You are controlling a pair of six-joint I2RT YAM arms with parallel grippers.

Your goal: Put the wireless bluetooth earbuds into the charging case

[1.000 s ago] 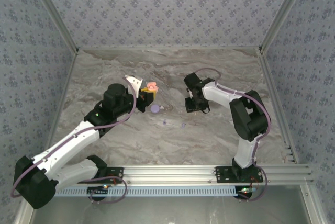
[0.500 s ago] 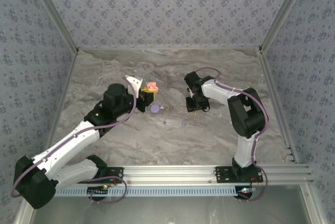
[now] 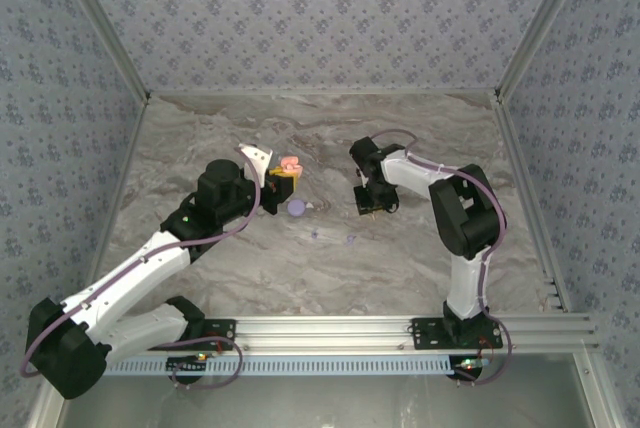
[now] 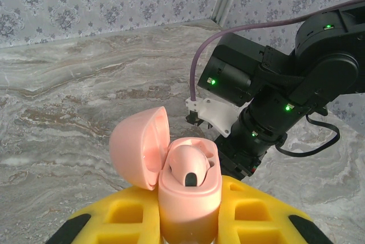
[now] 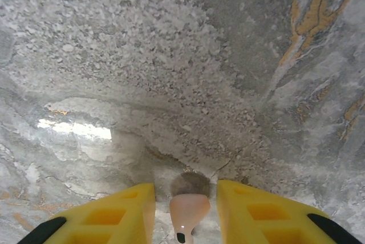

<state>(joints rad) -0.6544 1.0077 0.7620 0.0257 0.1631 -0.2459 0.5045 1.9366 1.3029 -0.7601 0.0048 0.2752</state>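
Observation:
My left gripper is shut on the body of a salmon-pink charging case, held upright. The case's lid is swung open to the left. One pink earbud sits in it. My right gripper is down at the table, open. A second pink earbud lies on the marble between its yellow fingers, with a gap on each side. Two tiny lilac earbuds lie on the table nearer the arms.
A purple disc lies on the marble table just in front of the left gripper. The right arm's black wrist stands close behind the case in the left wrist view. Patterned walls enclose the table.
The right arm's elbow has swung a little to the left while its gripper stays low over the same spot. The left arm and the case have not moved.

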